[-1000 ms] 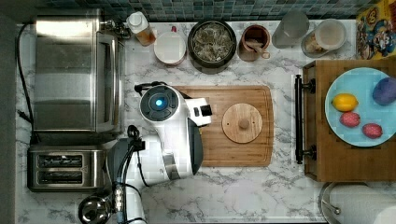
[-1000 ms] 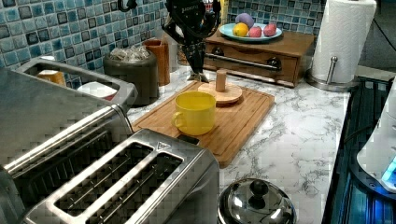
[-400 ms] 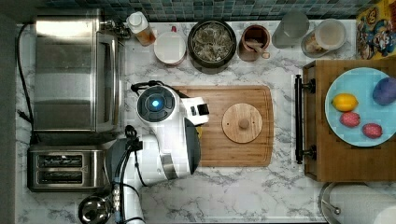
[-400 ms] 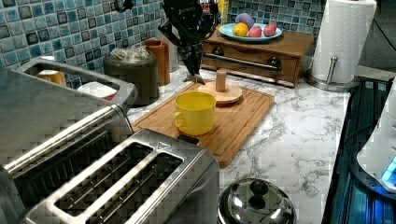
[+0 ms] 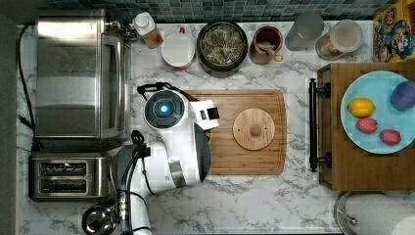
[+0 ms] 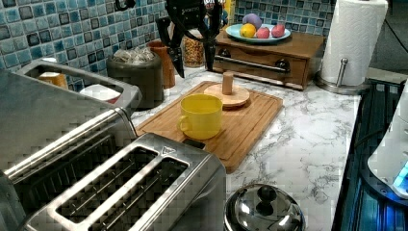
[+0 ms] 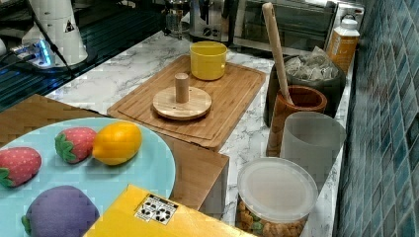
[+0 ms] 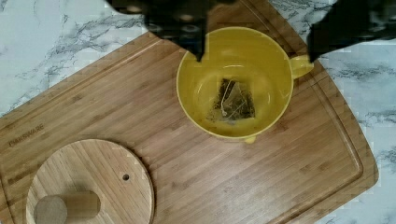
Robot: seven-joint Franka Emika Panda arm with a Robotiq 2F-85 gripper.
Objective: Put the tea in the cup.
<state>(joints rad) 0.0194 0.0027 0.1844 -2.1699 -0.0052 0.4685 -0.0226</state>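
Wrist view: the tea (image 8: 232, 100), here a single flat bag and not loose leaf, lies on the floor of the yellow cup (image 8: 275, 84), a little off centre. It is nearly as wide as it is long, so I cannot give it a firm long axis. It lies flat with its broad face up, and a pale thread lies across it. The pincer (image 8: 256, 57) hangs over the rim with its two dark jaws wide apart and nothing between them.

By the look of it, the drop is done and what remains is to pull clear. That calls for a straight vertical lift, jaws kept apart, so that neither fingertip clips the rim or the cup's handle (image 8: 301, 65) and tips the cup.

In the left view the cup stands upright on the cutting board (image 6: 250, 120) with its handle at about 8 o'clock. The wooden lid (image 6: 227, 94) lies at about 1 o'clock from the cup, apart from it. In the top view the black jar (image 5: 222, 41) of tea sits on the worktop (image 5: 254, 205) at about 12 o'clock from the board, just beyond its edge.
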